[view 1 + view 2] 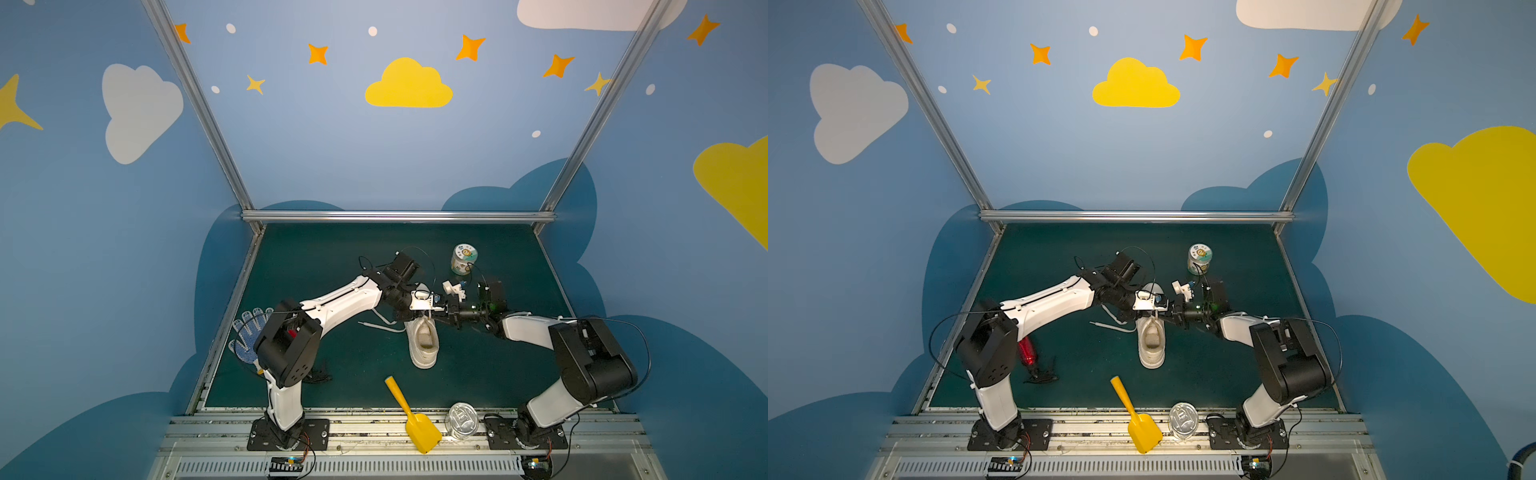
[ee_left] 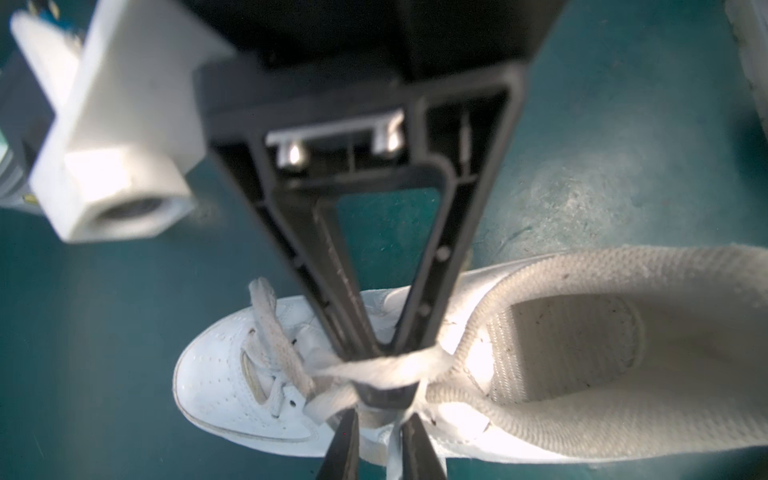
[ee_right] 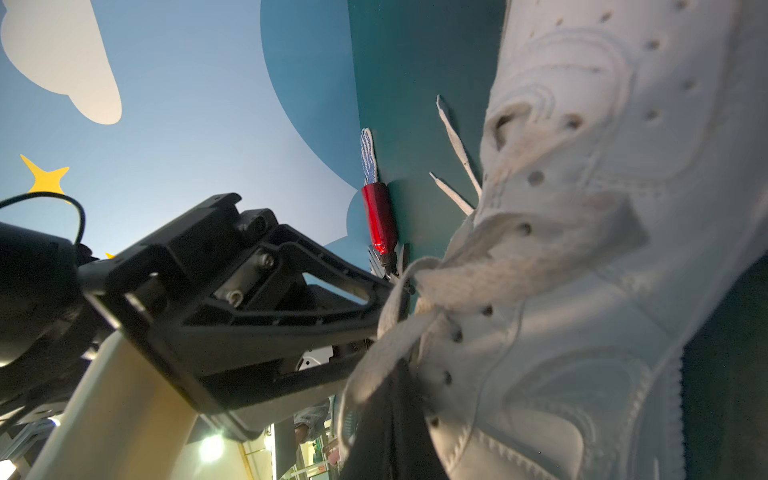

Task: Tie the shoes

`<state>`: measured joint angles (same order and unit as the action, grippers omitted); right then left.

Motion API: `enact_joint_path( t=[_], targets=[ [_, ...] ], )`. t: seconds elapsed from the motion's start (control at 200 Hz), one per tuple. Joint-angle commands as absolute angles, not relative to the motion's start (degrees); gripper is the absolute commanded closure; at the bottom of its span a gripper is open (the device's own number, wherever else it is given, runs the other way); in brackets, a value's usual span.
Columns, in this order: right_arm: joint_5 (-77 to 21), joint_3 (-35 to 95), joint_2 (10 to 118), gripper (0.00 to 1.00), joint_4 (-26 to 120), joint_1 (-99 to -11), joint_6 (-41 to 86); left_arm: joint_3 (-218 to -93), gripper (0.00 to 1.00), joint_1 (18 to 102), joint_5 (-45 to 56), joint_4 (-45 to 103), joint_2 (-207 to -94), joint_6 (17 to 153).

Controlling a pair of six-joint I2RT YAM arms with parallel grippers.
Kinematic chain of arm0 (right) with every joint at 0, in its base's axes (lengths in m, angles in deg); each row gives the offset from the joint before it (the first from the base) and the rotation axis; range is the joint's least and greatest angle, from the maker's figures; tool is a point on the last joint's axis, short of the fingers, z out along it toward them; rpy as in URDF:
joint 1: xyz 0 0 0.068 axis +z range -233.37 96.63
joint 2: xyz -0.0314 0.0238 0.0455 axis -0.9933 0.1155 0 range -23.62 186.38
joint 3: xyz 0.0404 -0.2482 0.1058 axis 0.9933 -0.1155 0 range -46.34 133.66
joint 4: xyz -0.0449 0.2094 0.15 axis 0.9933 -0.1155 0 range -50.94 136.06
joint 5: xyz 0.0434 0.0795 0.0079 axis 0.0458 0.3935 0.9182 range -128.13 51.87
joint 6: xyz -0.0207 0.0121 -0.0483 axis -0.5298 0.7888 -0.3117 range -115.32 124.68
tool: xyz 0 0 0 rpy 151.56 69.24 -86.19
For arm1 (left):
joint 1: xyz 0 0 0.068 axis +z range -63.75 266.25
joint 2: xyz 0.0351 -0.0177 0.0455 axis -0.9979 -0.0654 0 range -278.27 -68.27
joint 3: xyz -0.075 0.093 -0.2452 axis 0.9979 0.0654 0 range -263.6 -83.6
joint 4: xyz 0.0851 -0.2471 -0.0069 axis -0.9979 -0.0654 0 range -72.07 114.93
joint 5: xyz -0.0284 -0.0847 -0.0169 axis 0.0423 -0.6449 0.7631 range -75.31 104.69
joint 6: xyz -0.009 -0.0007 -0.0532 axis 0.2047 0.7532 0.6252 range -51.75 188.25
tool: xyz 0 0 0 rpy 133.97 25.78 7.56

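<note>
The white sneaker (image 1: 424,345) is sitting in the middle of the desk (image 1: 324,257), toe pointing toward the back wall. The right hand (image 2: 376,359) is pinching a lace (image 2: 411,365) above the eyelets. The left hand (image 2: 380,440) is standing narrowly parted, with 1 strand running between its fingers.

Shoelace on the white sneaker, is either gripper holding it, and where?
The right gripper pinches the lace where it crosses by the sneaker collar. The left gripper stands slightly open around another strand, apparently loose.
</note>
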<state>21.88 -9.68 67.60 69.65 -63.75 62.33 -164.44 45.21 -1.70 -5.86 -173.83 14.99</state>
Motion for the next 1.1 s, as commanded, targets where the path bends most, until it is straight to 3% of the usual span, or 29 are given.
enact_joint_path(
  t=[0.0,0.385,0.586,0.731,1.096],
  targets=[
    [21.64,-8.37,65.42,1.00,65.27,-64.36,59.58,-163.20,0.74,46.14,-1.92,-6.43,-170.93,15.27],
    [20.41,-8.11,62.96,1.00,54.33,-65.83,52.63,-162.72,0.52,50.05,-3.80,-5.99,-168.35,19.35],
    [19.17,-5.32,63.12,1.00,50.38,-65.87,49.65,-168.09,0.39,50.37,-7.91,-6.12,-171.93,32.94],
    [16.82,-4.04,63.36,1.00,44.89,-65.20,45.25,-173.97,0.38,50.23,-8.92,-9.05,-177.06,41.97],
    [10.75,-1.60,63.55,1.00,34.28,-64.15,39.14,-182.35,0.38,49.35,-9.57,-14.80,-184.38,45.53]
  ],
)
